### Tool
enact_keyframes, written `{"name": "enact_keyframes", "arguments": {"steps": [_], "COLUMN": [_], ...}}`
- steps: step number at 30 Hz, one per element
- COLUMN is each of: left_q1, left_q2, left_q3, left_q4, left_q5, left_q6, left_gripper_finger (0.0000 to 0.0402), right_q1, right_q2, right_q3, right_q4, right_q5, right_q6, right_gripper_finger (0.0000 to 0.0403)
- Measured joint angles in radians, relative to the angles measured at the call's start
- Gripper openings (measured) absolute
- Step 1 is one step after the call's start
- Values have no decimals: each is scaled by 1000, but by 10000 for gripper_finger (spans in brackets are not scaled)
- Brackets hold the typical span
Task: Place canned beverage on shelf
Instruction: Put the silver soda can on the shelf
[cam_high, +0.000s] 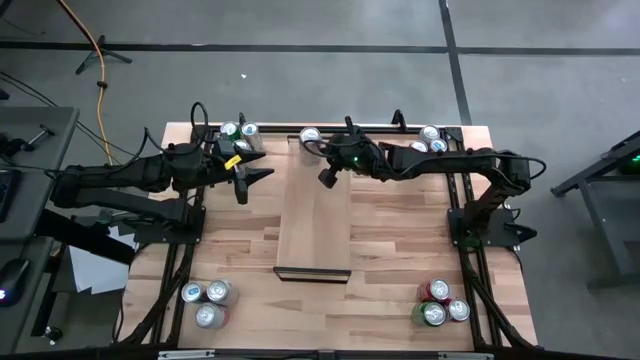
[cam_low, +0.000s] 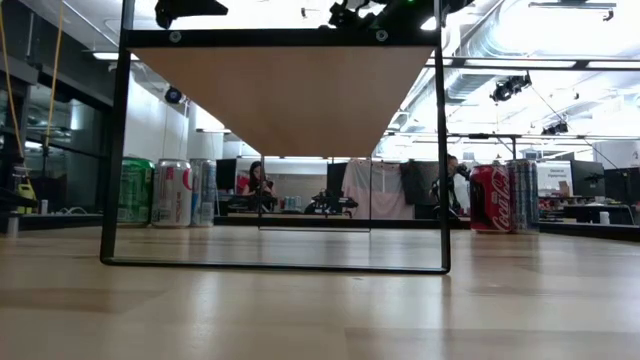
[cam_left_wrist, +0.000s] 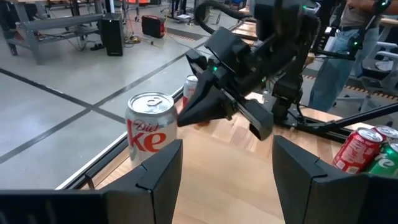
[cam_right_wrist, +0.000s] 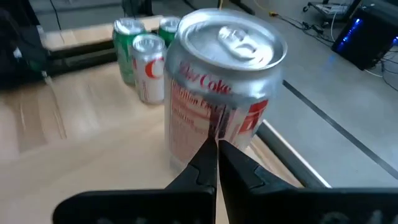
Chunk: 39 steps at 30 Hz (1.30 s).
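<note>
**Operator:** My right gripper (cam_right_wrist: 214, 163) has its jaws pressed together with nothing between them. The left gripper (cam_left_wrist: 227, 168) stands partly open and also holds nothing.

**Observer:** Where is the can you're after?

**Operator:** A silver Diet Coke can (cam_right_wrist: 219, 87) stands upright on the shelf (cam_high: 313, 225), at its far end, close to the far left corner. In the right wrist view it fills the space directly ahead of my closed fingertips, just beside them; I can't tell whether they touch it.

**Observer:** Which arm is nearer?

**Operator:** The right one, clearly. From above, the right arm reaches leftwards along the far edge of the table, and its gripper sits over the shelf's far end just right of the can. The left gripper hovers off the shelf's left side, pointing right towards the same can, a little farther away.

**Observer:** So the can is already up there?

**Operator:** It looks so, standing near the end rather than the middle. With shut jaws I judge any next move would be a nudge, not a grasp. The can's long axis is vertical, so a high push could tip it.
</note>
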Motion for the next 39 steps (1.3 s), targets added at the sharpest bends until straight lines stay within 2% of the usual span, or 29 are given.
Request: {"name": "enact_keyframes", "arguments": {"steps": [7,17,27,31,34,39], "left_q1": [0,0,0,0,0,-17], "left_q2": [3,3,3,3,-2,-2], "left_q3": [0,0,0,0,0,0], "left_q4": [1,0,-11,-32,-119,-319], "left_q5": [-3,-26,-45,-40,39,248], "left_q6": [0,0,38,25,-27,-128], "left_gripper_finger": [179,179,179,179,179,179], "right_q1": [-29,-33,-33,-32,-32,-17], "right_q2": [1,69,69,41,-18,-146], "right_q3": [0,0,0,-1,-1,-1], "right_q4": [80,151,153,71,-41,-301], "right_q5": [-45,-89,-118,-120,-121,-149], "right_q6": [3,43,53,44,26,28], "right_gripper_finger": [0,0,0,0,0,0]}}
